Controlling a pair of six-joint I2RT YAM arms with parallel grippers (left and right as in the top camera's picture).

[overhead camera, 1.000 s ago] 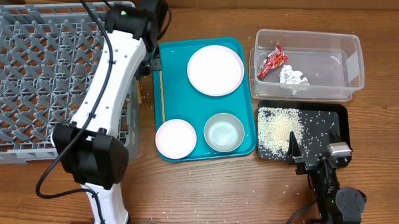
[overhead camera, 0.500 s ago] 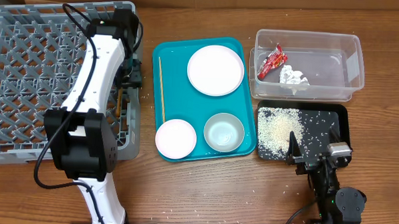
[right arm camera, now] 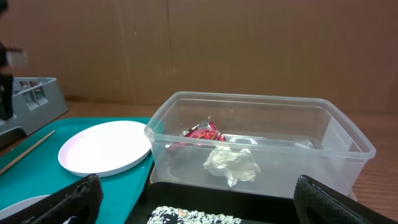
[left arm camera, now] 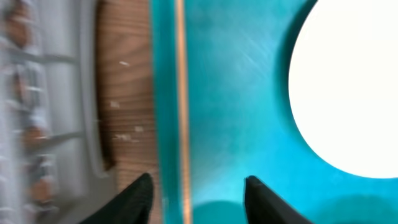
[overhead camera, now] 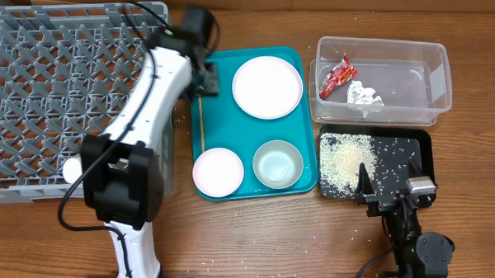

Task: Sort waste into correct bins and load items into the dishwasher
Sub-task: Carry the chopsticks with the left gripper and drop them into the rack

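My left gripper (overhead camera: 208,78) (left arm camera: 198,186) hangs open over the teal tray's far left edge. Its jaws stand either side of a thin wooden chopstick (left arm camera: 181,93) (overhead camera: 200,121) lying along that edge, without touching it. On the tray sit the pale plate (overhead camera: 267,86) (left arm camera: 348,87), pink bowl (overhead camera: 217,171) and grey-green bowl (overhead camera: 278,163). A small white cup (overhead camera: 70,171) lies in the grey rack (overhead camera: 35,82). The clear tub (overhead camera: 427,83) (right arm camera: 348,146) holds the red wrapper (overhead camera: 339,74) (right arm camera: 200,132) and tissue (overhead camera: 364,95) (right arm camera: 231,165). Rice (overhead camera: 350,155) covers the left half of the black tray (overhead camera: 421,145). My right gripper (overhead camera: 390,189) (right arm camera: 198,180) stands open and empty at the black tray's near edge.
The teal tray (overhead camera: 231,130) lies between the rack and the two bins. Stray rice grains (overhead camera: 327,232) dot the wooden table in front of the trays. A brown wall rises behind the tub in the right wrist view.
My left arm swung left over the rack's right edge, then back over the tray's left side. Its jaws, shut a second ago, now stand open. The right arm stayed still.
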